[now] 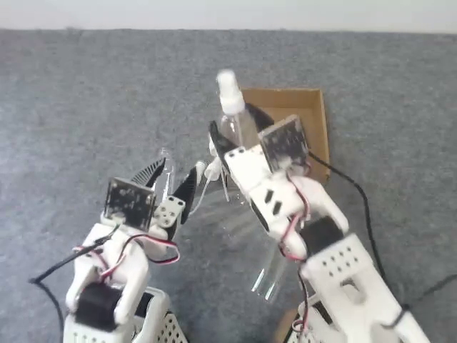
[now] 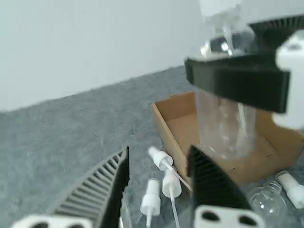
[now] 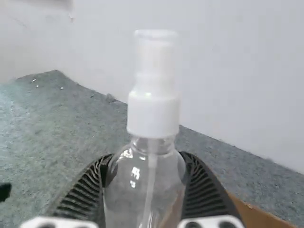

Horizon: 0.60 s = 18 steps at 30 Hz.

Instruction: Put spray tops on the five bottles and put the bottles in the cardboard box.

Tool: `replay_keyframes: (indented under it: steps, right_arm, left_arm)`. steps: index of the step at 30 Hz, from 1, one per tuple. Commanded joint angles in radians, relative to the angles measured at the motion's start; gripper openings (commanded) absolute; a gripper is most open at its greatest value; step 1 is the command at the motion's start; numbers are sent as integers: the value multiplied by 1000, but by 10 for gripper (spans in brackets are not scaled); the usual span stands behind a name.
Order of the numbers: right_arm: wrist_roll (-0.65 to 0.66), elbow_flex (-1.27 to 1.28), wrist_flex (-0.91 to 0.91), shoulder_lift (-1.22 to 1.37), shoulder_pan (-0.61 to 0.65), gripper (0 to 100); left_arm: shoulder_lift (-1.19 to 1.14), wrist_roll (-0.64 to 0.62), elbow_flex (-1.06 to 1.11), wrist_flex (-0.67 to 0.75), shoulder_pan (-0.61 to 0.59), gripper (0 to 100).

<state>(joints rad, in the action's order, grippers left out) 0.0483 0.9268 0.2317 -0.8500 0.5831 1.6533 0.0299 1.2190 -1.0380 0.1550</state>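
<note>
Your right gripper (image 1: 238,130) was clamped on a clear bottle (image 1: 243,136), one black finger on each side of the body just under the shoulder. The right wrist view had the same grip (image 3: 147,164): both fingers hard against the bottle (image 3: 142,194), no gap on either side. The bottle stood upright with a white spray top (image 3: 153,104) seated on the neck.

You had it off the worktop (image 1: 86,107), at the near corner of the cardboard box (image 1: 319,121) on the left arm's side. I couldn't tell whether its base was over the box floor or just outside the wall. The box sat toward the far edge of the worktop, on the right arm's side. The part of its floor that showed in the left wrist view (image 2: 183,126) was bare.

Your left gripper (image 1: 178,171) was near the middle of the worktop, fingers spread wide and holding nothing. Through its own camera (image 2: 160,152), three loose spray tops (image 2: 170,184) lay on the worktop beyond the spread fingers, just beside the box's near wall. The fingertips were well above them, not touching any of them.

A capless bottle (image 2: 267,199) lay on its side near the box, with another loose top (image 2: 290,184) next to it. More clear bottles (image 1: 270,277) lay on the worktop between your two arms, toward the near edge.
</note>
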Motion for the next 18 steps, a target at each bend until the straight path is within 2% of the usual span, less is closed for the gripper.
replay_keyframes:
  steps: [1,9,13,18]
  right_arm:
    - [-12,-209,1,176,-4,6]
    - [-6,-305,67,317,111,6]
    - [-5,-301,177,236,150,6]
    - [-5,-299,326,91,148,6]
  left_arm:
    - [12,-49,24,52,3,301]
    - [6,-44,99,109,64,299]
    - [6,-43,127,153,28,251]
    - [6,-43,130,155,26,250]
